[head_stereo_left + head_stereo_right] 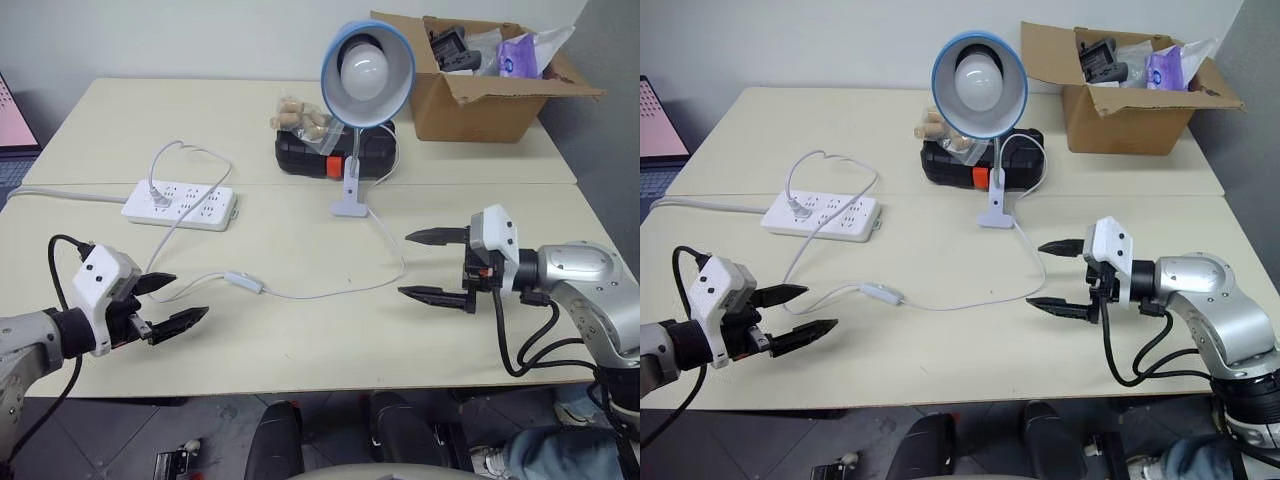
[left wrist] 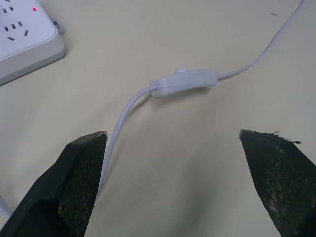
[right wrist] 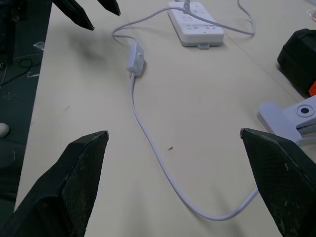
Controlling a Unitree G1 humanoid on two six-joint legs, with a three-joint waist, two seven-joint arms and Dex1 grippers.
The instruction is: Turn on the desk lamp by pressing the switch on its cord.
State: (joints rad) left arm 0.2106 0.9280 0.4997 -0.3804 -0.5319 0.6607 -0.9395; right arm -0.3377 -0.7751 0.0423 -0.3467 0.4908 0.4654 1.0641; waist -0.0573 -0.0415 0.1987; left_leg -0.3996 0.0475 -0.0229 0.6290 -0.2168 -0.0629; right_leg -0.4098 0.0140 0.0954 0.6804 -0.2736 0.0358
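Note:
The desk lamp (image 1: 366,62) stands clipped upright mid-table, its blue shade and white bulb facing me. Its thin white cord (image 1: 340,290) loops from the clip base (image 1: 350,205) across the table to the switch (image 1: 243,282), a small white oblong lying flat. My left gripper (image 1: 191,296) hovers open just left of the switch, pointing at it, with the switch (image 2: 185,81) a short way ahead of its fingertips. My right gripper (image 1: 404,264) is open at the right, pointing left over the cord's bend, well away from the switch (image 3: 135,60). Neither gripper holds anything.
A white power strip (image 1: 180,204) with the cord's plug in it lies behind the switch. A black case (image 1: 335,155) and a clear bag (image 1: 300,115) sit behind the lamp. An open cardboard box (image 1: 480,100) stands at the back right. The table's front edge is close to both grippers.

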